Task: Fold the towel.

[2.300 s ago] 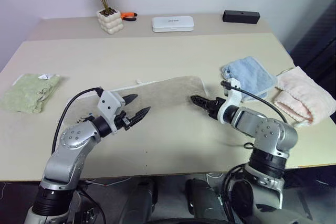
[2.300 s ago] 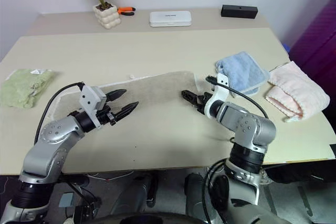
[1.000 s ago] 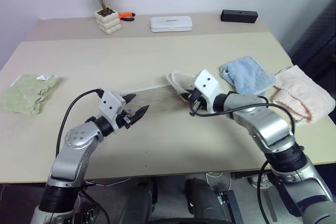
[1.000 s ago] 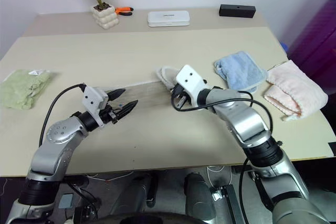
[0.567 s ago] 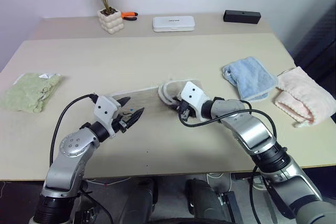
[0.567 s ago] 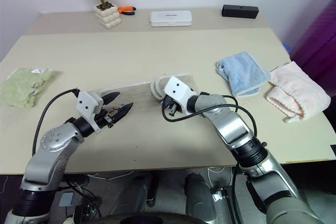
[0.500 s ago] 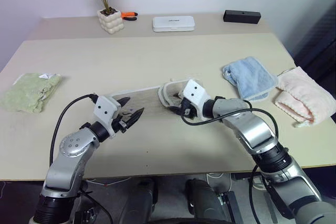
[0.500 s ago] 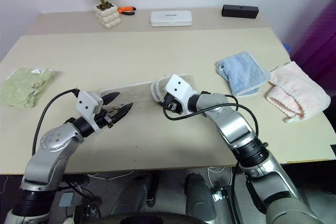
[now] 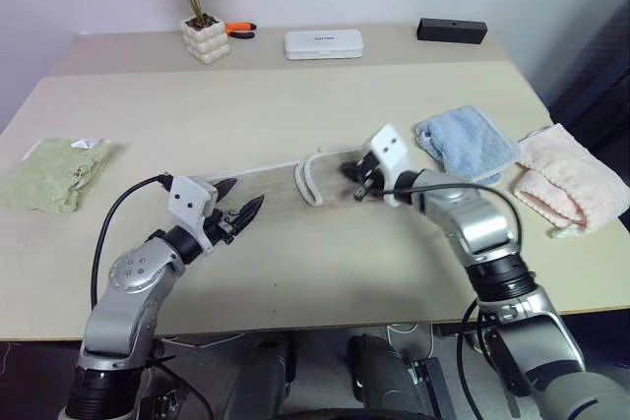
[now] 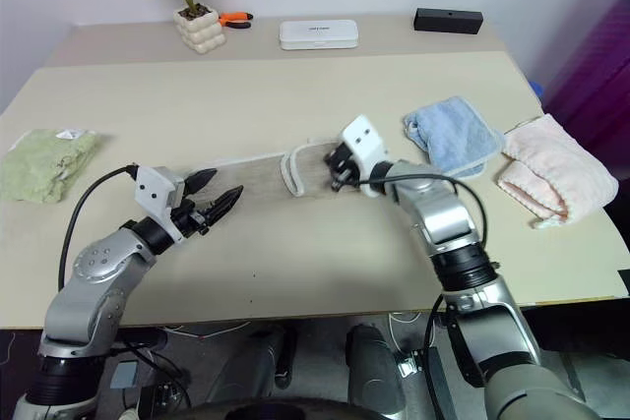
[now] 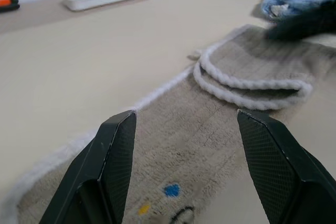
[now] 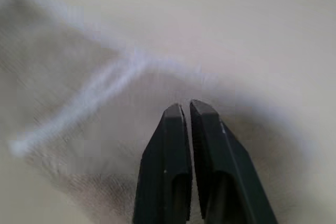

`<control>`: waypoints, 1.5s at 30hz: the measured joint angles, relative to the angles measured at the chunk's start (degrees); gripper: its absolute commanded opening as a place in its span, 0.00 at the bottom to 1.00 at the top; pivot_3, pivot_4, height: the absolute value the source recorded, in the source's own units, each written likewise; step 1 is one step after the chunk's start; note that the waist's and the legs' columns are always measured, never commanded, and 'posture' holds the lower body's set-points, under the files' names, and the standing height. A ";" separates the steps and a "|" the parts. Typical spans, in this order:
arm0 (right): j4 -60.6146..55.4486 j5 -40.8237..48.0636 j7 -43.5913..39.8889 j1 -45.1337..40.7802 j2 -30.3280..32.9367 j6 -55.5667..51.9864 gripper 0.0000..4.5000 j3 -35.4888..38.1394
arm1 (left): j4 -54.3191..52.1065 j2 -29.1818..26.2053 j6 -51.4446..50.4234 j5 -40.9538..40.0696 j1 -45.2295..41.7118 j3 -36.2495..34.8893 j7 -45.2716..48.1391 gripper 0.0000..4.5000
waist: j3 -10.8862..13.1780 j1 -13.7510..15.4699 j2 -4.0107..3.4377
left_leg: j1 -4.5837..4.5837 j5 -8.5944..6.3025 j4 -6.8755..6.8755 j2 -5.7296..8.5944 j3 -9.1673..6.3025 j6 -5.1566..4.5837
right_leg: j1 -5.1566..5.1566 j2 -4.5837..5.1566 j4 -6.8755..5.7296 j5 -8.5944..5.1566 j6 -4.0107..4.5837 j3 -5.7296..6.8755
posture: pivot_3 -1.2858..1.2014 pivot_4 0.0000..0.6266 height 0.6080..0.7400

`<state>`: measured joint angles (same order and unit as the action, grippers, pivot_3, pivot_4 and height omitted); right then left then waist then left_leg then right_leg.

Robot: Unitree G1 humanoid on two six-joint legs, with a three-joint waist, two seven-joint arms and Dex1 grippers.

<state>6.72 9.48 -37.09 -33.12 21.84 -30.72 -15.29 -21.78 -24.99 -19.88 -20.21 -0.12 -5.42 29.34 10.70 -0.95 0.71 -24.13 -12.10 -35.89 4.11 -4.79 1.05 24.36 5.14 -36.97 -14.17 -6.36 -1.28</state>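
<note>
Right gripper: its two black fingers are being pressed together with nothing seen between them, over the folded end of the towel.
Left gripper: its black fingers are being held wide apart, nothing gripped, above the towel's near end.
Beige terry towel with whitish corded edging: is lying as a long strip in the middle of the table, its right end doubled back over itself so that two corded edges are stacked.
Printed mark: a small blue dot, a yellow dot and a dark curved line are being shown near the towel's corner; no letters can be read.
Light blue towel: is lying bunched, just right of the right gripper.
Pale green towel: is lying at the table's left edge, a white tag on it, writing too small to read.
Pink towel: is lying folded at the right edge.
Beige table: is bearing all of these.
</note>
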 measured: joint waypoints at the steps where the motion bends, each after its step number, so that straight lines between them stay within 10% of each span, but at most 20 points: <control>1: 0.85 -0.63 -0.53 0.74 -0.46 1.50 0.01 -0.71 | -0.28 0.09 -0.32 -0.05 0.61 -0.07 -0.30 0.69 | 0.00 0.03 0.00 | 0.00 0.00 -0.01 0.00 0.00 0.00 | 0.00 0.00 0.00 0.00 0.00 0.00 | 0.52 0.24 0.91; 8: 1.44 -3.40 -1.07 0.56 -0.64 6.82 0.06 -0.46 | -6.44 2.59 -3.93 -2.54 6.65 -3.70 -5.17 0.69 | -0.02 -0.04 0.03 | 0.02 0.00 -0.02 -0.01 0.00 0.00 | -0.01 -0.01 0.00 0.00 0.01 -0.01 | 0.52 0.24 0.91; 13: 0.31 -4.94 -4.50 -3.95 2.13 17.91 0.51 0.97 | -11.80 7.48 -12.13 -10.55 12.51 -8.26 -11.40 0.98 | -0.01 0.09 0.03 | 0.01 -0.01 -0.04 -0.01 -0.03 0.01 | -0.02 -0.01 0.01 -0.01 0.00 0.01 | 0.52 0.24 0.91; 17: -1.49 -6.58 -8.29 -5.24 2.81 25.81 0.97 -0.22 | -15.01 11.69 -20.53 -19.25 16.39 -9.87 -17.32 1.00 | -0.01 0.12 0.05 | 0.01 -0.01 -0.06 0.00 -0.03 0.00 | -0.06 0.00 0.02 -0.01 0.00 0.01 | 0.52 0.24 0.91; 28: -1.67 -8.90 -11.14 -3.28 0.99 33.04 0.97 -3.13 | -8.41 23.95 -25.32 -53.74 4.72 -19.52 -49.67 1.00 | -0.04 0.44 0.08 | 0.11 -0.01 -0.20 0.02 -0.09 0.01 | -0.22 -0.01 -0.01 -0.01 0.01 0.05 | 0.52 0.24 0.91; 38: -2.07 -11.66 -10.53 0.47 0.28 33.94 0.98 -4.17 | 2.58 23.70 -18.82 -56.68 -4.92 -19.99 -57.98 0.04 | -0.03 0.37 0.11 | 0.21 -0.01 -0.17 0.03 -0.06 0.01 | -0.34 -0.04 0.02 -0.02 0.02 0.03 | 0.52 0.24 0.91; 45: -5.57 -11.64 -9.88 2.38 1.66 30.99 0.98 -3.57 | 0.66 14.10 -15.21 -52.76 -4.98 -21.23 -51.58 0.01 | -0.03 0.22 0.12 | 0.21 -0.01 -0.12 0.01 -0.05 0.02 | -0.30 -0.07 0.01 -0.11 0.20 0.00 | 0.52 0.24 0.91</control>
<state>1.15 -2.16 -46.97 -30.73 23.50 0.27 -18.86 -21.12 -10.89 -35.09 -72.97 -5.10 -26.65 -22.23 10.67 -0.73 0.83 -23.91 -12.11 -36.02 4.12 -4.84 1.07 24.06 5.06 -36.96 -14.29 -6.16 -1.28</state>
